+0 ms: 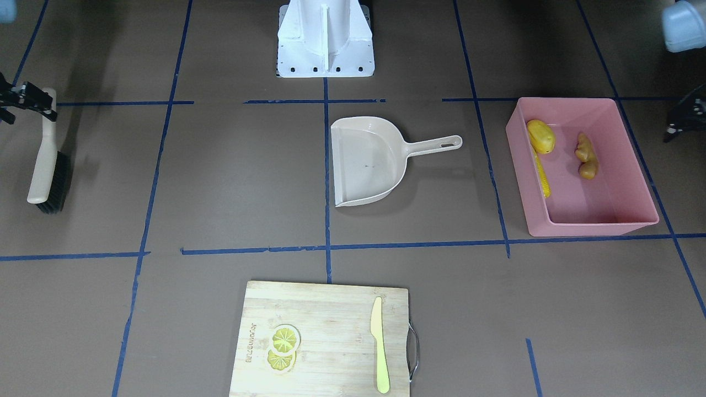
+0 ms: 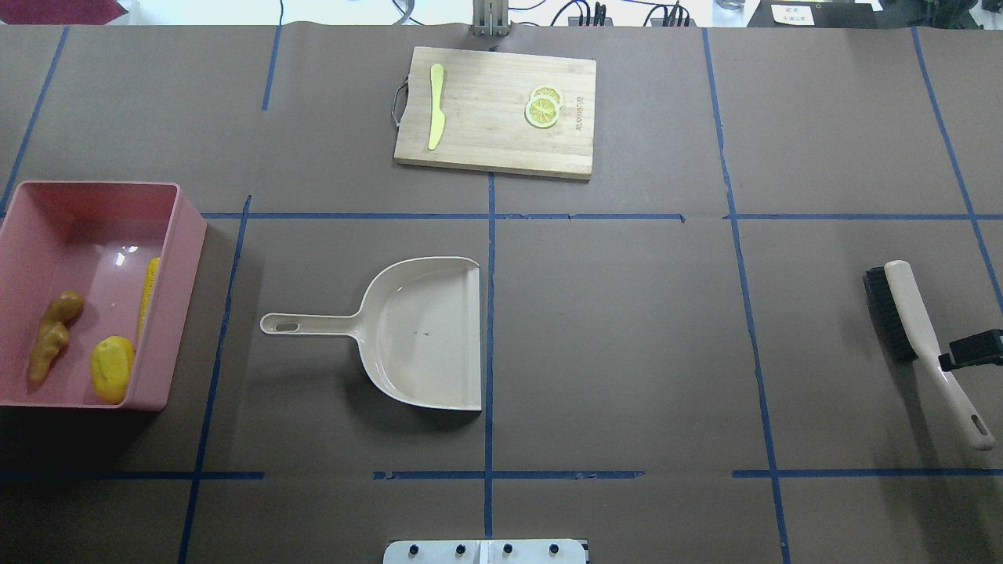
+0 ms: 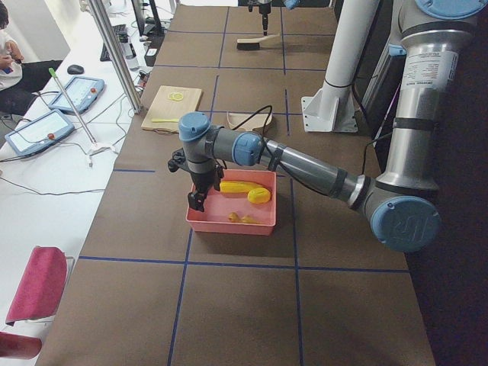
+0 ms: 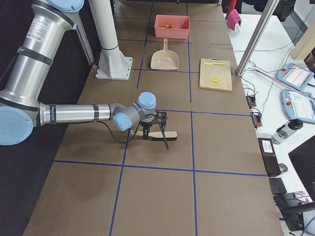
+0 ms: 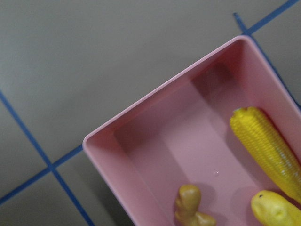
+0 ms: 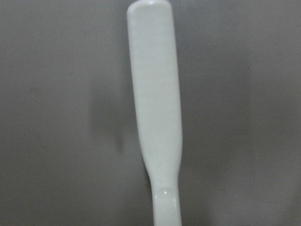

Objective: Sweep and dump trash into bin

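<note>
The pink bin [image 1: 584, 229] holds all three pieces of trash: the corn cob [image 1: 541, 173], the yellow lump [image 1: 541, 135] and the ginger root [image 1: 586, 157]. They also show in the left wrist view: corn [image 5: 265, 146], lump [image 5: 275, 209], ginger [image 5: 190, 207]. My left gripper [image 3: 198, 200] hangs over the bin's outer end; it is open. The beige dustpan [image 2: 419, 337] lies empty at mid-table. The brush [image 2: 921, 337] lies flat on the table. My right gripper [image 2: 968, 351] hovers at its handle [image 6: 155, 108] and looks open.
A wooden cutting board [image 2: 494, 110] with lemon slices [image 2: 543, 110] and a pale knife [image 2: 436, 117] lies at the table's far side. The robot's white base [image 1: 325, 41] stands at the near side. Blue tape lines cross the brown table.
</note>
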Robot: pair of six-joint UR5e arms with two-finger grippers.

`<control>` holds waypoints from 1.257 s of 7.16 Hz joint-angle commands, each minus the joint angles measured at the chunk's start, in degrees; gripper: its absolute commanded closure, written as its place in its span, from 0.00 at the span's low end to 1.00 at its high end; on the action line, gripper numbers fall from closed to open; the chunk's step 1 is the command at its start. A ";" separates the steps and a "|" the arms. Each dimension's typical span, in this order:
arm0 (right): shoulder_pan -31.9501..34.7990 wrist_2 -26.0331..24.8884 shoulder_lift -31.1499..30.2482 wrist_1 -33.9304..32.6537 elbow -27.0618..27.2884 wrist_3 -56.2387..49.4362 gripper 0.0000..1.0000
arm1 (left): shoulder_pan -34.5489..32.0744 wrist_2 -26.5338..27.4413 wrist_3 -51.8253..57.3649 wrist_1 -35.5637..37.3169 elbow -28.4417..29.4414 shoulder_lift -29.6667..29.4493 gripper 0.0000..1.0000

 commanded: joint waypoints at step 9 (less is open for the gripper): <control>27.03 -0.38 13.30 -41.04 -0.96 -45.51 0.00 | -11.18 -1.78 -2.82 1.82 2.25 5.10 0.00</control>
